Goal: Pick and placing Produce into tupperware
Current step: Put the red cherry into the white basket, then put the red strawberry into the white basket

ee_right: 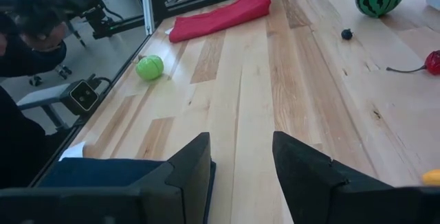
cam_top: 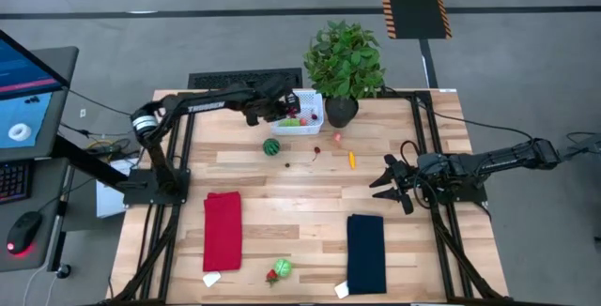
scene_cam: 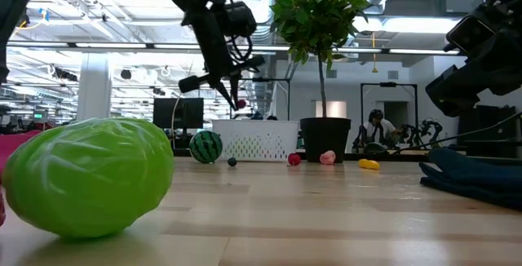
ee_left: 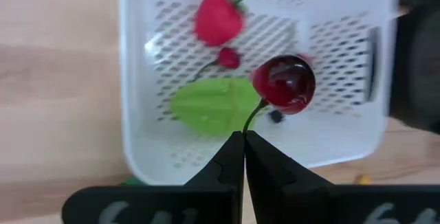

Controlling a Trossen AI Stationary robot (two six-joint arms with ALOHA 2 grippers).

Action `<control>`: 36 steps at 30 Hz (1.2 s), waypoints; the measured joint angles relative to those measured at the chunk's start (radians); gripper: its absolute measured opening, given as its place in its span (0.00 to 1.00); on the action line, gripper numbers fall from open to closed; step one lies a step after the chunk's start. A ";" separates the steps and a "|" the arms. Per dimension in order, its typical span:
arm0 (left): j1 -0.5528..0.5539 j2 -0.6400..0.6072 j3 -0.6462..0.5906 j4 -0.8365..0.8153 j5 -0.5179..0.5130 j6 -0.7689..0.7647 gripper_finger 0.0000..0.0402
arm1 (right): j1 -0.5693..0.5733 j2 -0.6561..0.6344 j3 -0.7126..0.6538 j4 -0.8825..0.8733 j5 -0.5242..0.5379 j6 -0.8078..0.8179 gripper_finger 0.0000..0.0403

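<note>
On the pale wooden slatted table point(cam_top: 300, 203) a leafy green potted plant point(cam_top: 344, 62) stands at the far edge, and just beside it sits the small white perforated plastic basket point(ee_left: 137, 80), holding a red strawberry point(ee_left: 218, 18), a green leaf-shaped piece point(ee_left: 213, 106) and a small red berry point(ee_left: 229, 58). The left gripper point(ee_left: 244, 145) hangs over the basket, fingers pressed together on the stem of a glossy dark-red cherry point(ee_left: 284, 83). The right gripper point(ee_right: 240, 162) waits near the table's right edge, jaws spread, holding nothing. A striped dark-green watermelon ball point(cam_top: 271, 145) lies near the basket.
</note>
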 joint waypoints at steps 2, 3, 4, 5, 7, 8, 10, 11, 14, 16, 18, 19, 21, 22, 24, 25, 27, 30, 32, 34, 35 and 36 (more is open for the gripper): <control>0.008 0.036 0.039 -0.047 0.025 -0.002 0.00 | 0.000 0.000 0.000 0.000 0.000 0.000 0.45; 0.011 0.055 0.058 -0.078 0.038 -0.002 0.00 | 0.000 0.000 0.000 0.000 0.000 0.000 0.45; 0.015 0.072 0.077 -0.104 0.048 0.000 0.00 | 0.000 0.000 0.000 0.000 0.000 0.000 0.45; 0.021 0.088 0.098 -0.123 0.062 0.002 0.00 | 0.000 0.000 0.000 0.000 0.000 0.000 0.45; 0.032 0.111 0.131 -0.151 0.094 0.013 0.00 | 0.000 0.000 0.000 0.000 0.000 0.000 0.45; 0.038 0.117 0.142 -0.157 0.106 0.034 0.00 | 0.000 0.000 0.000 0.000 0.000 0.000 0.45; 0.041 0.124 0.161 -0.153 0.111 0.083 0.00 | 0.000 0.000 0.000 0.000 0.000 0.000 0.45; 0.042 0.124 0.166 -0.156 0.109 0.095 0.00 | 0.000 0.000 0.000 0.000 0.000 0.000 0.45; 0.037 0.124 0.170 -0.160 0.098 0.089 0.03 | 0.000 0.000 0.000 0.000 0.000 0.000 0.45; 0.035 0.124 0.170 -0.164 0.086 0.084 0.06 | 0.000 0.000 0.000 0.000 0.000 0.000 0.46; 0.036 0.124 0.170 -0.164 0.083 0.089 0.10 | 0.000 0.000 0.000 0.000 0.000 0.000 0.46; 0.036 0.124 0.170 -0.165 0.079 0.094 0.13 | 0.000 0.000 0.000 0.000 0.000 0.000 0.46; 0.037 0.124 0.170 -0.165 0.074 0.094 0.18 | 0.000 0.000 0.000 0.000 0.000 0.000 0.45; 0.037 0.124 0.170 -0.169 0.075 0.094 0.21 | 0.000 0.000 0.000 0.000 0.000 0.000 0.45; 0.036 0.124 0.170 -0.184 0.078 0.098 0.26 | 0.000 0.000 0.000 0.000 0.000 0.000 0.45; 0.033 0.124 0.170 -0.193 0.082 0.098 0.28 | 0.000 0.000 0.000 0.000 0.000 0.000 0.45; 0.023 0.124 0.170 -0.208 0.084 0.097 0.31 | 0.000 0.000 0.000 0.000 0.000 0.000 0.45; 0.001 0.124 0.170 -0.227 0.110 0.116 0.33 | 0.000 0.000 0.000 0.000 0.000 0.000 0.45; -0.015 0.124 0.170 -0.251 0.137 0.127 0.32 | 0.000 0.000 0.000 0.000 0.000 0.000 0.45; -0.031 0.123 0.170 -0.263 0.137 0.135 0.30 | 0.000 0.000 0.000 0.000 0.000 0.000 0.45; -0.039 0.123 0.170 -0.266 0.128 0.137 0.28 | 0.000 0.000 0.000 0.000 0.000 0.000 0.45; -0.047 0.123 0.170 -0.268 0.112 0.137 0.25 | 0.000 0.000 0.000 0.000 0.000 0.000 0.45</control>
